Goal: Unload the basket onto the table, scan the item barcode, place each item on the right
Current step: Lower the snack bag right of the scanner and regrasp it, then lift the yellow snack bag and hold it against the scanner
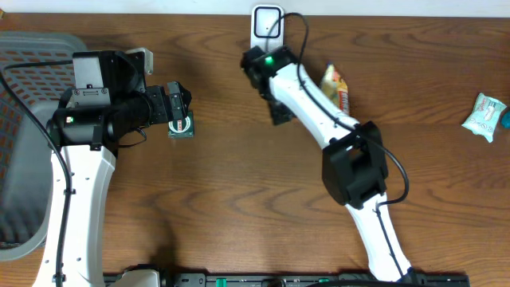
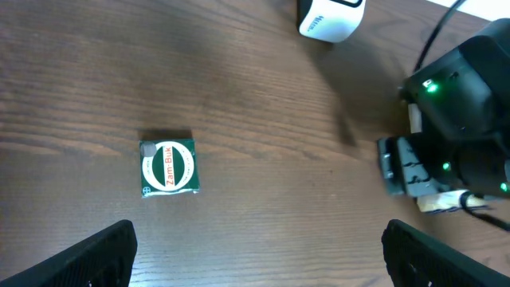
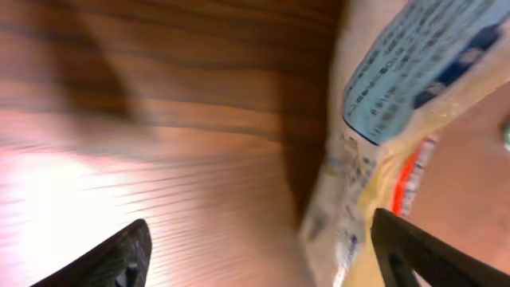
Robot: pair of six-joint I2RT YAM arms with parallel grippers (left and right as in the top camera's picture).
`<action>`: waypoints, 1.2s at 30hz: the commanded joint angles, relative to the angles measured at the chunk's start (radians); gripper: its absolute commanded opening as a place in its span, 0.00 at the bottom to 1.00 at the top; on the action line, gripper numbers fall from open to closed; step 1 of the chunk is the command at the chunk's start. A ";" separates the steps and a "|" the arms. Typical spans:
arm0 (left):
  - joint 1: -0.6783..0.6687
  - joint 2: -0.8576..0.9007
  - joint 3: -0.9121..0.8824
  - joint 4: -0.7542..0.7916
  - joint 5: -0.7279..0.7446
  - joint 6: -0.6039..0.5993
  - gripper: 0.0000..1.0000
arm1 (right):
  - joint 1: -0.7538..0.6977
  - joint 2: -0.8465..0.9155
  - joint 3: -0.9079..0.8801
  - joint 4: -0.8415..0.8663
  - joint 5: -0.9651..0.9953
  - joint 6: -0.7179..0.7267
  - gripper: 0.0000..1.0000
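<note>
Place: looks like a mock shop checkout, rigged up on a test bench
Scanner: white barcode reader [image 1: 266, 24] at the tabletop's [image 1: 239, 199] far edge
Basket: grey shopping basket [image 1: 32, 60] at the left edge
Goods: packaged snacks [image 1: 336, 88] lying about

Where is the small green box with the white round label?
Overhead, the small green box lies on the brown wooden table, left of centre, by the left fingers.

Ahead of your right tool [image 3: 259, 222], the snack packet [image 3: 398, 80] is blurred, its print unreadable, and cut off at the top and right edges. Overhead, you cannot make out that tool's fingers.
</note>
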 commanded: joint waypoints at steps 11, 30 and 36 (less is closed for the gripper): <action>-0.001 0.003 0.002 0.001 -0.007 0.013 0.98 | 0.013 -0.039 0.079 0.001 -0.086 -0.113 0.99; -0.001 0.003 0.002 0.001 -0.007 0.013 0.98 | -0.272 -0.037 0.071 -0.006 -0.459 -0.282 0.83; -0.001 0.003 0.002 0.001 -0.007 0.013 0.98 | -0.271 -0.037 -0.042 0.092 -0.459 -0.280 0.85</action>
